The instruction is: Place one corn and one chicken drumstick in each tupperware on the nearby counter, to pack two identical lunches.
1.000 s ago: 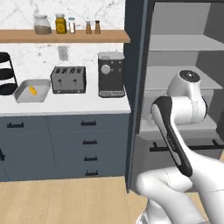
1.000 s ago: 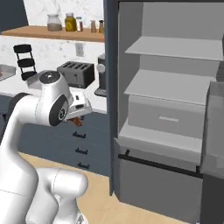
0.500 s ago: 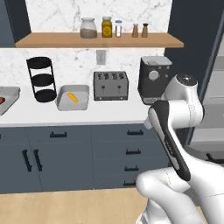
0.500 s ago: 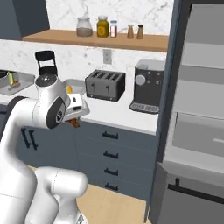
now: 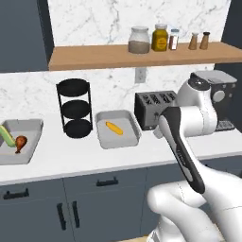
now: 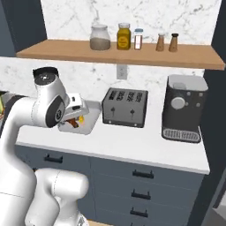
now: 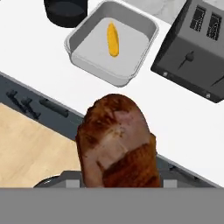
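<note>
My gripper [image 6: 74, 119] is shut on a glossy brown chicken drumstick [image 7: 117, 146], held above the front edge of the white counter [image 7: 175, 109]. Just beyond it sits a light-grey tupperware [image 7: 83, 33] with a yellow corn [image 7: 113, 39] lying in it. From the left base view this tupperware [image 5: 101, 137] and its corn [image 5: 114, 128] are mid-counter. A second tupperware [image 5: 29, 126] at the far left holds a green-husked corn [image 5: 6, 136] and another drumstick [image 5: 20, 142].
A black three-tier rack [image 5: 75, 108] stands between the two containers. A dark toaster [image 6: 124, 107] and a coffee machine [image 6: 183, 108] stand to the right. A wooden shelf [image 6: 119, 53] with jars hangs above. Dark drawers [image 6: 141, 181] run below the counter.
The base has driven left, so the whole scene has shifted right: the open fridge nearly left the views and the second tupperware came in. The drumstick stays in my grip.
</note>
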Tool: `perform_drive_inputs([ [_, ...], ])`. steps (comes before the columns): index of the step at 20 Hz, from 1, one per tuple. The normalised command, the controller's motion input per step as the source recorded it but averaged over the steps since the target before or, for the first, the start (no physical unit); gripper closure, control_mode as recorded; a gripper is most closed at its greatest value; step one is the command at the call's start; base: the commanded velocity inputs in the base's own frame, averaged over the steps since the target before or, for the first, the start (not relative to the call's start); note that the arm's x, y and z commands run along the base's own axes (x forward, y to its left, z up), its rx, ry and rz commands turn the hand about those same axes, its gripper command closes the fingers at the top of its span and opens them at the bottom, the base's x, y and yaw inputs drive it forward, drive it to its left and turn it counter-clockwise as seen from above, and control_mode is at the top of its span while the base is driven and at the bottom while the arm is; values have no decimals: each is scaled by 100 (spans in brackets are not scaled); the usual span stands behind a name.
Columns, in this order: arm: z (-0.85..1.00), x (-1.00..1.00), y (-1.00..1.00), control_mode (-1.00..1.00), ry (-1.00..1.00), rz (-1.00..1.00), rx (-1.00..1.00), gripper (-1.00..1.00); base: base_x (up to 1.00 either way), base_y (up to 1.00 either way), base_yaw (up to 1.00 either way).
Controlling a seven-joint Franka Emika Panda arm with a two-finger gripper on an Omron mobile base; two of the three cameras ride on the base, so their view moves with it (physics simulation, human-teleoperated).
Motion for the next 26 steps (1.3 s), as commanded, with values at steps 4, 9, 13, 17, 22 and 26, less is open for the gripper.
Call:
perform_drive_inputs([
  [4, 0, 0, 0, 100, 0, 0, 0, 100, 100, 90, -34],
  [9, -40, 60, -13, -100, 2, 0, 0, 100, 40, 15, -7],
  [13, -97, 100, -38, -100, 7, 0, 0, 100, 0, 0, 0],
  [17, -71, 100, 7, -100, 1, -6, 0, 100, 0, 0, 0],
  [22, -60, 100, 31, -100, 0, -13, 0, 100, 0, 0, 0],
  [26, -46, 93, 7, -100, 4, -9, 0, -100, 0, 0, 0],
])
